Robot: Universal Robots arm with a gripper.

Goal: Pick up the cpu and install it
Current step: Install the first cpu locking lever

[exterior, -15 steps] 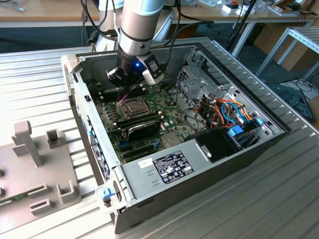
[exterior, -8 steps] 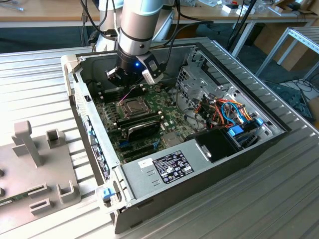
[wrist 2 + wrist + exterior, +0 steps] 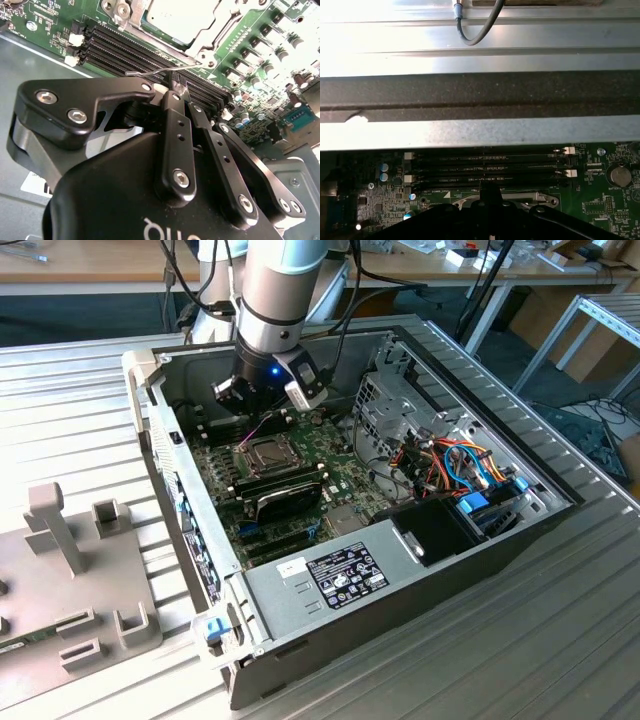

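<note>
At the exterior view's left, a grey holder with posts stands on the ribbed metal table, well apart from the work. Next comes the open computer case. Its top is off, so the arm reaches in from above with free room over it.

Down inside, room is tight. The pincer hangs low near the far edge of the green board. The case's far wall stands close behind it. Rows of long black slots fill the strip between that wall and the socket, and the pincer is over them. A big black block lies just beside the socket on the near side. Further to the exterior view's right, a metal cage and a bunch of orange and blue wires crowd that side of the case. A grey power box sits along the case's near edge.

The pincer's two black fingers are pressed together at the tips. A thin wire lever runs just past the tips. Whether it touches them cannot be told.

The cpu lies apart from the pincer, just beyond the fingertips. It rests flat in its socket on the board, with a shiny metal frame around its edges. It is a small flat square with a pale silver-grey top, plain and smooth.
</note>
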